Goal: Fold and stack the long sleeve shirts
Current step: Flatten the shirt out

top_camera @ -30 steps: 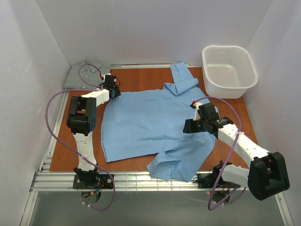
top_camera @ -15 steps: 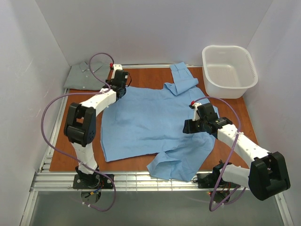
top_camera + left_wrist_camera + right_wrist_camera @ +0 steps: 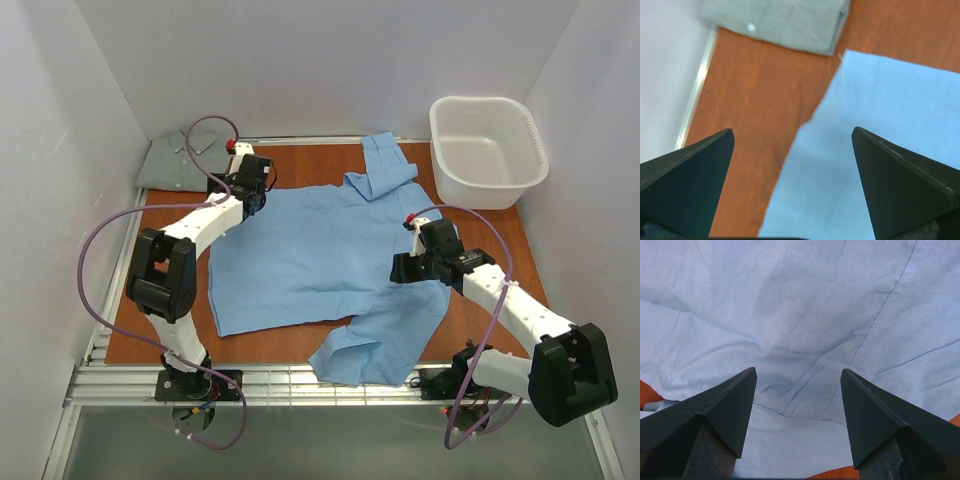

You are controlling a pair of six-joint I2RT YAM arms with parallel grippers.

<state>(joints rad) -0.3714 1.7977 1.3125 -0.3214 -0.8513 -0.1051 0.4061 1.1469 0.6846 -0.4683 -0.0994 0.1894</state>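
While the light sky-blue cloth shirt (image 3: 320,255) lies spread across the desk (image 3: 310,165), both hands gape empty: left hand (image 3: 245,188) at its far-left corner, right hand (image 3: 403,270) over its right side. Folded grey-green cloth shirt (image 3: 175,160) sits in the far-left desk corner. Next, we reckon: pinch corner, fold.

The blue shirt (image 3: 790,305) is thin matt cloth, softly creased, with fine stitched seams. The grey-green shirt (image 3: 790,20) is matt cloth too. The tabletop (image 3: 755,100) looks like reddish wood with a dull sheen. The basket (image 3: 470,190) is smooth white plastic. The left gripper (image 3: 792,132) has matt black fingers (image 3: 690,185), plastic by the look. The rail (image 3: 330,380) is bare silvery metal.
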